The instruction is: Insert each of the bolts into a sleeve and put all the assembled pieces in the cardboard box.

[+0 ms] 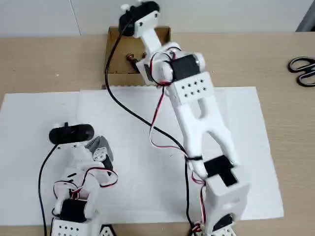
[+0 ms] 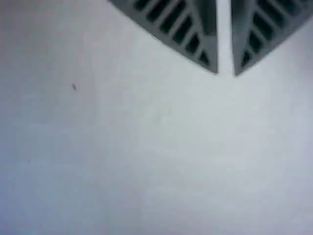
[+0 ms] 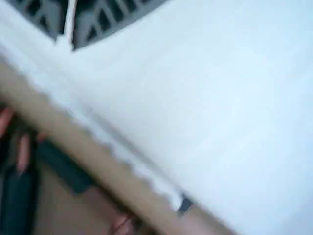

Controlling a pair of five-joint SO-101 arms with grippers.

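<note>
The cardboard box (image 1: 114, 54) stands at the table's far edge, and a coppery bolt end (image 1: 131, 57) shows inside it. In the right wrist view the box wall (image 3: 93, 152) runs across, with dark sleeve pieces (image 3: 61, 166) and pinkish bolt ends (image 3: 22, 152) lying behind it. My right gripper (image 3: 65, 41) is shut and empty over the white paper just in front of the box; its arm (image 1: 194, 108) stretches across the table to it. My left gripper (image 2: 226, 72) is shut on nothing and hangs just above bare paper, low at the near left (image 1: 102, 147).
White paper sheets (image 1: 138, 162) cover the middle of the table. Scissors (image 1: 302, 69) lie at the far right. Black cables (image 1: 128, 110) trail across the paper from the right arm's wrist.
</note>
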